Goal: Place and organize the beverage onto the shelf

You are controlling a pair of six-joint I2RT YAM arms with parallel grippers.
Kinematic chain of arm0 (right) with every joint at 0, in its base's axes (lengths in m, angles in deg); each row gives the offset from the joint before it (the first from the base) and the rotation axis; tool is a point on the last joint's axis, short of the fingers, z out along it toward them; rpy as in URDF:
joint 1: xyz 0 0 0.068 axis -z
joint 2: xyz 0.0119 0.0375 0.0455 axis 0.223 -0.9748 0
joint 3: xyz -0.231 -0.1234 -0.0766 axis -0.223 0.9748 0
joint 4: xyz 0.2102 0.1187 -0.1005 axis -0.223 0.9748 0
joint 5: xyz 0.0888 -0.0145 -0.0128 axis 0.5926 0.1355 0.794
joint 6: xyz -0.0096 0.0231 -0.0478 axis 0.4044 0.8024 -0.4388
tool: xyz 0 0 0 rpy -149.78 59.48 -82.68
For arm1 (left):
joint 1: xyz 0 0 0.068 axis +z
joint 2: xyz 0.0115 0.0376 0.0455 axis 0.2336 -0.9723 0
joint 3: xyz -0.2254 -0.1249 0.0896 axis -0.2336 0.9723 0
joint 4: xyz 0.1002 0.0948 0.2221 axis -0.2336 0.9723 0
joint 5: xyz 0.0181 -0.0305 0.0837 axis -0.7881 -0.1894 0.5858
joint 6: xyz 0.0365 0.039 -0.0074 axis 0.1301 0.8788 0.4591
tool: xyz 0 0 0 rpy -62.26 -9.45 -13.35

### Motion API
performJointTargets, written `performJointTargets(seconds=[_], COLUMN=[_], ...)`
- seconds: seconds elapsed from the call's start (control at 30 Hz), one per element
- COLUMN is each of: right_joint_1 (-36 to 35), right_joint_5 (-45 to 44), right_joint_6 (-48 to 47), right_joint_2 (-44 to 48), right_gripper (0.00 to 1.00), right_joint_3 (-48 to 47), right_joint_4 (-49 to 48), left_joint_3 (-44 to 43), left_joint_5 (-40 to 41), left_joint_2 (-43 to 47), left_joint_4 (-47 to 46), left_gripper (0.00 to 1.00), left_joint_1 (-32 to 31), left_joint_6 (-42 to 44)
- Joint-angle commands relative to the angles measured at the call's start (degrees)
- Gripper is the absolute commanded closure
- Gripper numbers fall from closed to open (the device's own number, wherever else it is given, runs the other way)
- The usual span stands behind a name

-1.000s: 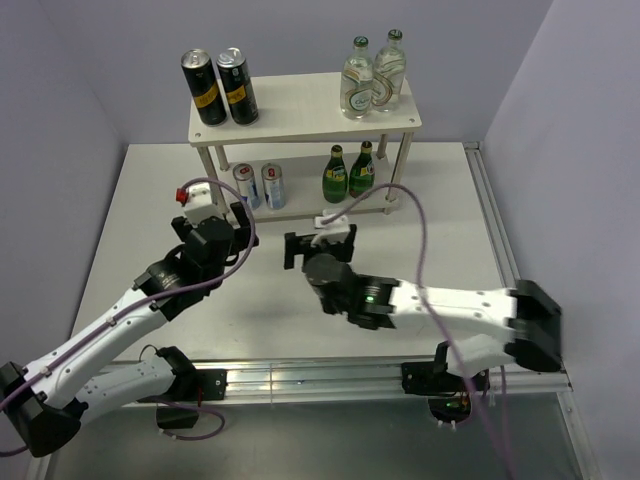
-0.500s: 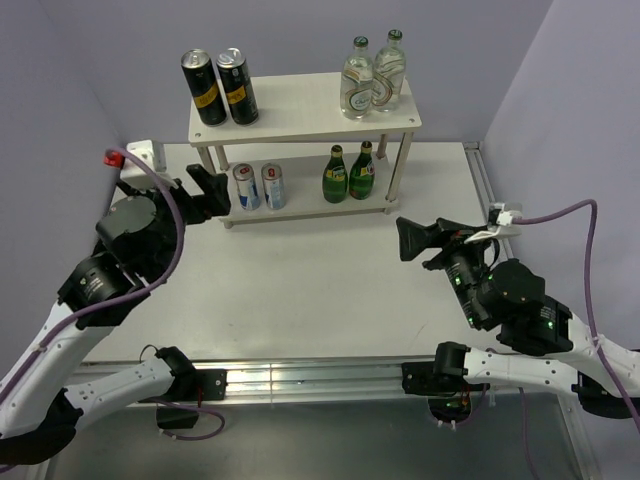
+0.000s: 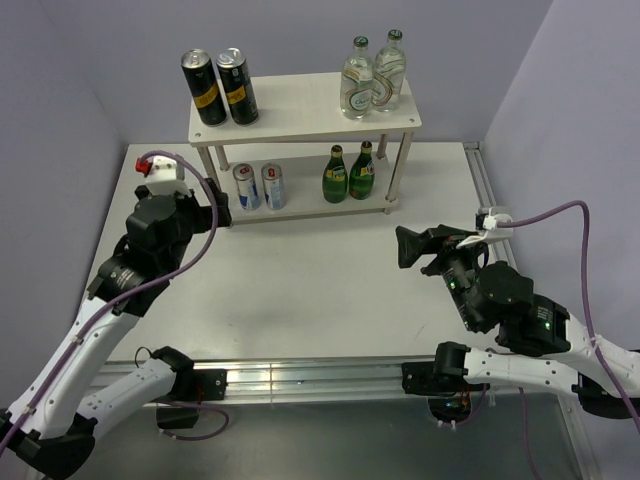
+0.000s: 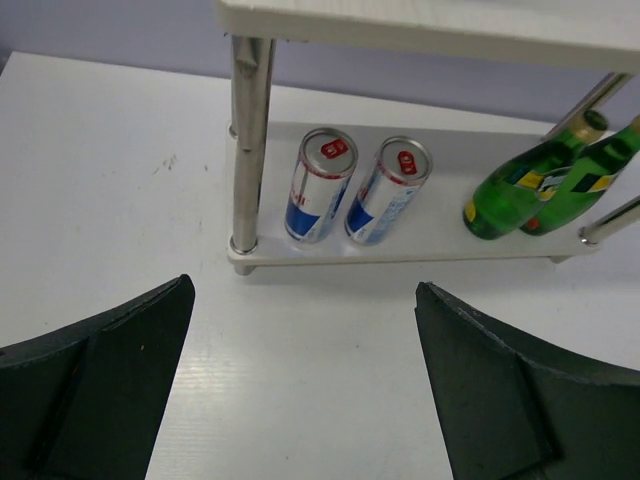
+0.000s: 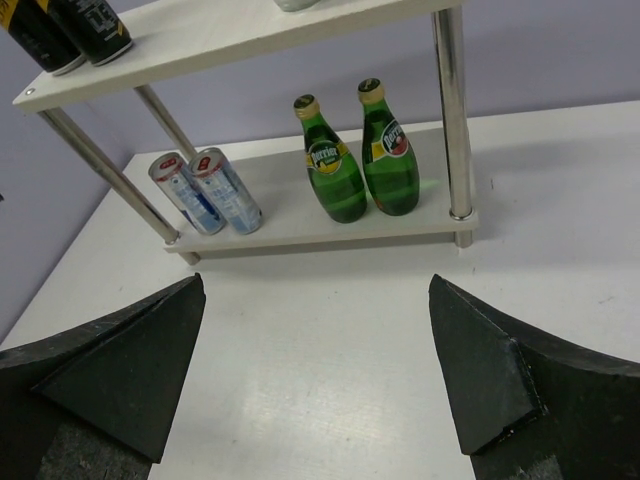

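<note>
The pale two-tier shelf stands at the back of the table. Two clear glass bottles stand on the right of its top board. On the lower board are two dark green bottles at the right and two silver red-topped cans at the left. My left gripper is open and empty, just left of the shelf's front. In its wrist view it faces the cans. My right gripper is open and empty, right of centre. In its wrist view it faces the green bottles.
Two black cans stand on the left of the top board. Lilac walls close in the table on the left, back and right. A metal rail runs along the near edge. Purple cables trail from both wrists.
Both grippers have drawn back from the middle of the table, the left one to the left, the right one far to the right. The drinks on the shelf have not moved.
</note>
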Motion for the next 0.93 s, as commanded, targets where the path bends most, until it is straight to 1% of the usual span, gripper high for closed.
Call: performJointTargets(seconds=[0.0, 0.8, 0.9], right_joint_1=[-0.07, 0.01, -0.07], right_joint_5=[-0.38, 0.85, 1.03], right_joint_6=[-1.61, -2.22, -1.09], right_joint_2=[0.00, 1.05, 0.18], right_gripper=[0.00, 0.00, 0.00], right_joint_3=[0.98, 2.57, 1.61], right_joint_4=[-1.23, -4.22, -2.65], left_joint_3=[-0.01, 1.75, 1.75], left_joint_5=[-2.49, -2.05, -1.97], left_joint_2=[2.95, 4.80, 4.89], left_joint_4=[-5.04, -6.01, -6.09], left_gripper=[0.01, 0.01, 0.01], left_joint_1=[0.29, 1.08, 1.08], left_joint_6=[1.16, 1.51, 1.51])
